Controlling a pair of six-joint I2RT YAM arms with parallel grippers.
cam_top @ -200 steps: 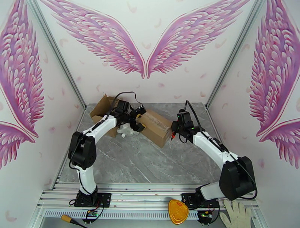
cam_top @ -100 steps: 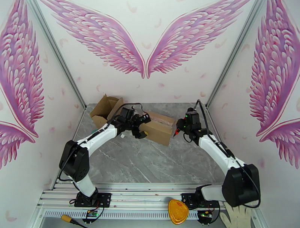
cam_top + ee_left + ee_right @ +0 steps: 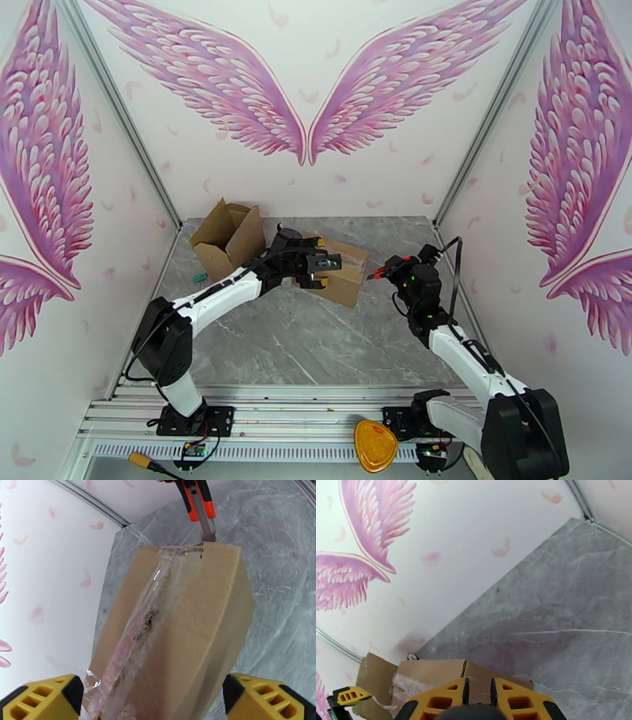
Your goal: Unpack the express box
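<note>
The express box (image 3: 344, 273) is a brown carton lying at mid-table, its top seam covered with crumpled clear tape (image 3: 147, 619). My left gripper (image 3: 321, 267) is open, its yellow fingers (image 3: 44, 700) standing on either side of the box's (image 3: 189, 634) left end. My right gripper (image 3: 393, 269) is shut on an orange-handled cutter (image 3: 376, 275). The cutter's blade (image 3: 207, 528) touches the far end of the taped seam. In the right wrist view the right gripper (image 3: 478, 692) hangs above the box (image 3: 434, 672).
An opened cardboard box (image 3: 229, 235) stands at the back left with a small green thing (image 3: 197, 277) beside it. A yellow rounded object (image 3: 375, 446) lies on the front rail. The walls close in at the back and on both sides.
My left arm shifted a little to the right at the express box's left end. The right arm drew back toward the near right, keeping the cutter at the box's right end.
</note>
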